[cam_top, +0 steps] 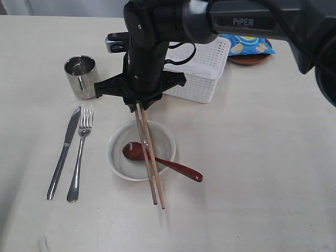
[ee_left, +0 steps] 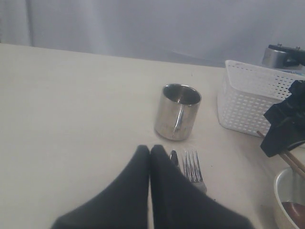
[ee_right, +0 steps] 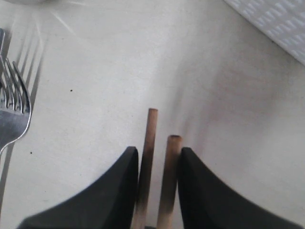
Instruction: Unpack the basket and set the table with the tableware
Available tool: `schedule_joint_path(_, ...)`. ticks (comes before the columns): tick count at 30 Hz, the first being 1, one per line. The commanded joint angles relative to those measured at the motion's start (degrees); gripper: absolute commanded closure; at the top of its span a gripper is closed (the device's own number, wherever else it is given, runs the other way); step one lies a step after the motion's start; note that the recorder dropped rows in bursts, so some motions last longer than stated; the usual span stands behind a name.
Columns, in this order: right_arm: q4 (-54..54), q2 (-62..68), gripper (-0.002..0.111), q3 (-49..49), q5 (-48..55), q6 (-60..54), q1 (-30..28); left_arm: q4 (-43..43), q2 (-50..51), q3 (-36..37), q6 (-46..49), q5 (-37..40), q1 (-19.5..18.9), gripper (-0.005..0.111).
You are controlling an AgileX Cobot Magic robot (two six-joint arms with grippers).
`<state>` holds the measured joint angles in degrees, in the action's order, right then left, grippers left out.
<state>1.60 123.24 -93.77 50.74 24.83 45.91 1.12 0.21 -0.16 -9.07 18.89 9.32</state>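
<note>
My right gripper (cam_top: 140, 105) reaches across the middle and is shut on the wooden chopsticks (cam_top: 149, 157), which slant down over the off-white bowl (cam_top: 116, 157) to the table (cam_top: 262, 173). In the right wrist view both sticks (ee_right: 150, 138) sit between the fingers of the gripper (ee_right: 158, 155). The dark red spoon (cam_top: 176, 168) rests in the bowl. Knife (cam_top: 64, 149), fork (cam_top: 80, 157) and steel cup (cam_top: 81, 76) lie to the left. The white basket (cam_top: 202, 73) stands behind the arm. My left gripper (ee_left: 150, 149) is shut and empty, high over the table.
A blue chip bag (cam_top: 247, 44) lies on the brown plate (cam_top: 251, 60) right of the basket. The right arm's dark body covers the basket's left part. The basket's lattice wall (ee_right: 281, 24) and the fork (ee_right: 12, 105) show in the right wrist view.
</note>
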Motion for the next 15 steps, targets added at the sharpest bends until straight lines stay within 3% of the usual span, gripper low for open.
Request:
schedule_joint_path(1,-0.2,-0.2,0.080,-0.2,0.5,-0.4,-0.3,0.1,-0.2,0.2,0.0,-0.6,-0.1,0.107)
schedule_joint_path(15,-0.2,-0.4,0.081,-0.2,0.3,-1.2,-0.3,0.1,-0.2,0.2,0.0,-0.6,-0.1,0.107)
